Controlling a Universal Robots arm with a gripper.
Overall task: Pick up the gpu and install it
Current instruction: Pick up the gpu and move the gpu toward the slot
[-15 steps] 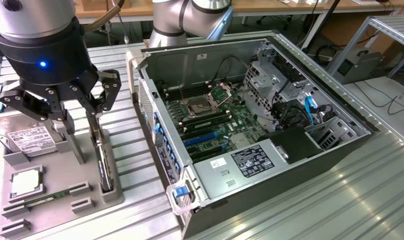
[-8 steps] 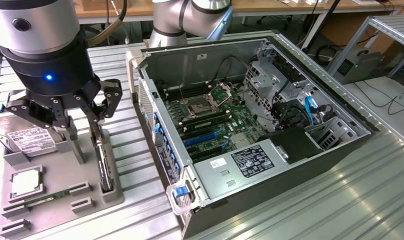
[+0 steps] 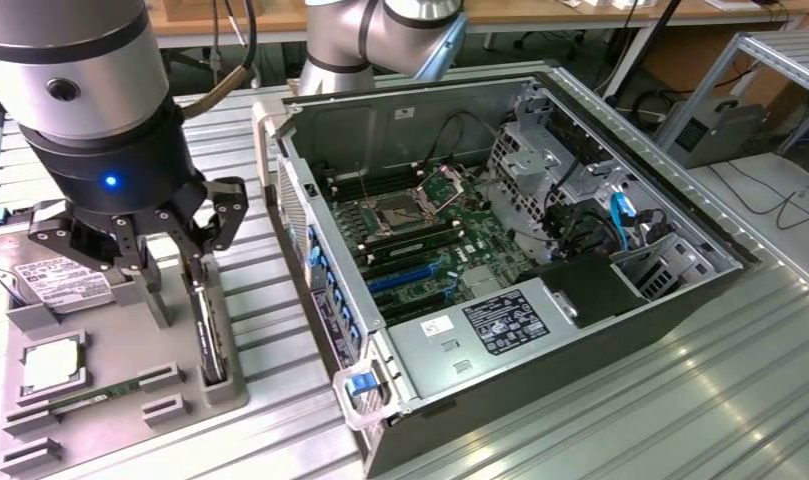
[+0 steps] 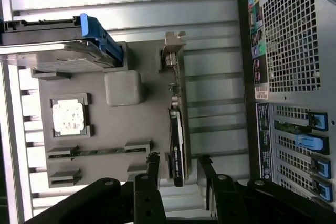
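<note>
Well, spotting gpu point(image 3: 212, 340) point(image 4: 177, 145) on edge in grey tray point(image 3: 104, 420) beside case point(image 3: 377, 120), lengthwise along tray's case-side edge, silver bracket end away from gripper point(image 3: 175, 285) point(image 4: 178, 162); half-spread astride it, clamping nothing; can't read its label.

gpu point(image 3: 215, 345) — far end behind pincer point(image 3: 175, 262)

The arm point(image 3: 71, 90) is built of silver-grey cylindrical segments, is ended by a black wrist housing point(image 3: 124, 150) marked with a small blue light point(image 3: 109, 181), and is fitted with a black jointed gripper point(image 3: 175, 290).
</note>
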